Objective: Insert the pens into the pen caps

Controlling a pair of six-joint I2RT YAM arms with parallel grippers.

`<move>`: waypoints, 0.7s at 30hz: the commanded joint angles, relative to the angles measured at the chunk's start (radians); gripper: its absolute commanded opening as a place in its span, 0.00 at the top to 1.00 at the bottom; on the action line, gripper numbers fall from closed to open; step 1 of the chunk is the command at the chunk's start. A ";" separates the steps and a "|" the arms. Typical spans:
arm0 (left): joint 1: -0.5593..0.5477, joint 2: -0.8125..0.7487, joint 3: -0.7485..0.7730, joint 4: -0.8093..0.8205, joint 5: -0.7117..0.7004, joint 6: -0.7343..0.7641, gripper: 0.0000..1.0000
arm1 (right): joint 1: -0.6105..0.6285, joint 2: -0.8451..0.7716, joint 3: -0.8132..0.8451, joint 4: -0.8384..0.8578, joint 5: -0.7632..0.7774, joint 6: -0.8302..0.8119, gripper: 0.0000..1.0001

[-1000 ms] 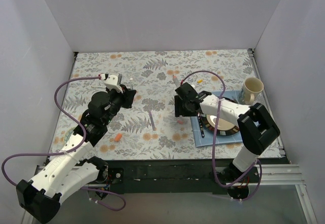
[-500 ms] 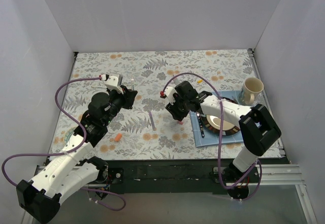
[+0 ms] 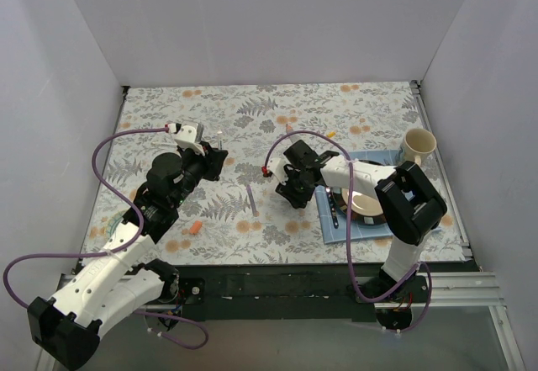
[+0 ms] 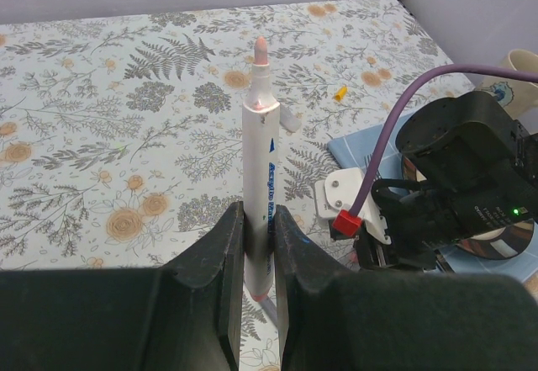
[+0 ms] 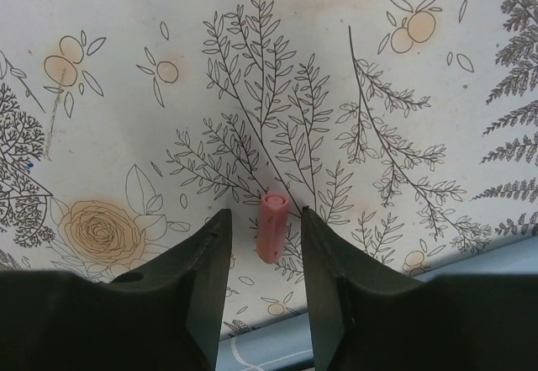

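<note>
Left gripper [image 4: 259, 219]: pinching white pen [image 4: 259, 148] upright, pink tip up.
Right gripper [image 5: 263, 217]: jaws half-spread astride pink cap [image 5: 271, 228], which lies mid-table; no contact visible.
Risk: cap sits skewed; closing jaws could roll or tilt it.

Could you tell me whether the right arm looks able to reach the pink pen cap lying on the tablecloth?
Probably yes: its fingers straddle the pink pen cap, open with a gap on each side, and nothing else lies between them.

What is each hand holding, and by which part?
Left hand grips white pen by its lower barrel. Right hand holds nothing; pink cap lies between its fingers.
</note>
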 commanded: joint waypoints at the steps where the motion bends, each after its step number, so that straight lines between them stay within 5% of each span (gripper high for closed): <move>1: -0.002 -0.009 -0.007 0.019 0.006 0.003 1.00 | -0.002 -0.003 0.003 -0.038 0.004 -0.011 0.56; 21: -0.023 -0.098 0.039 -0.070 -0.006 -0.027 1.00 | 0.090 0.044 -0.049 0.008 0.219 0.303 0.88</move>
